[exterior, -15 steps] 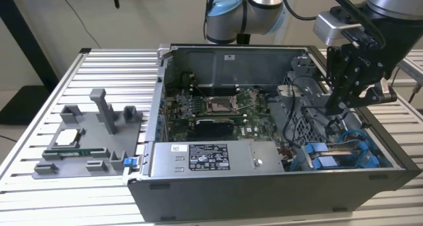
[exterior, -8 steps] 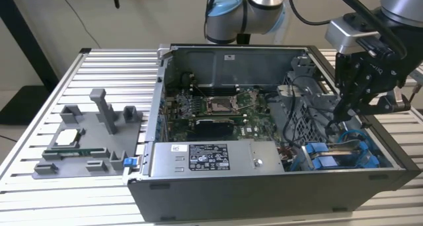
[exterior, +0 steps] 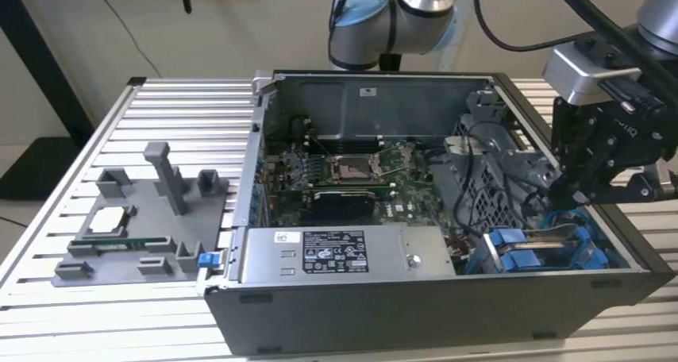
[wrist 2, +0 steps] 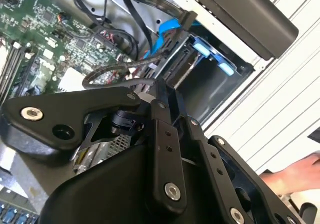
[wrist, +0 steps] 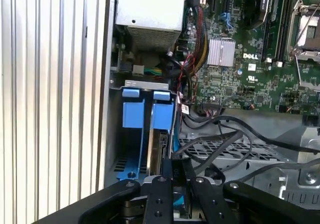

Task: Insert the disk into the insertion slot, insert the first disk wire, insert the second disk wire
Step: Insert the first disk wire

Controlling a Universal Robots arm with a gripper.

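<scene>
Slatted aluminium table (exterior: 159,92) is carrying the whole setup. At the exterior view's left, a grey fixture block (exterior: 143,227) is sitting on the slats, holding a small square chip (exterior: 109,219) and a memory stick (exterior: 119,243). Centre frame, an open PC case (exterior: 424,314) is lying on its side. Its power supply (exterior: 339,255) is sitting at the near edge and the motherboard (exterior: 350,171) is showing behind it. Right of that, a perforated cage (exterior: 493,187) is sitting inside the case. At the exterior view's lower right, the gripper (exterior: 564,195) is reaching down into the blue-fitted corner of the case.

In the first wrist view, the insertion slot (wrist: 145,85) is holding the disk (wrist: 158,150), which is standing on edge between blue carrier rails, with the gripper hanging just over its end. Jaw state: closed.

In the second wrist view, black cables (wrist 2: 136,18) are running down toward the disk end, and a person's hand (wrist 2: 295,176) is showing over the slats outside the case
</scene>
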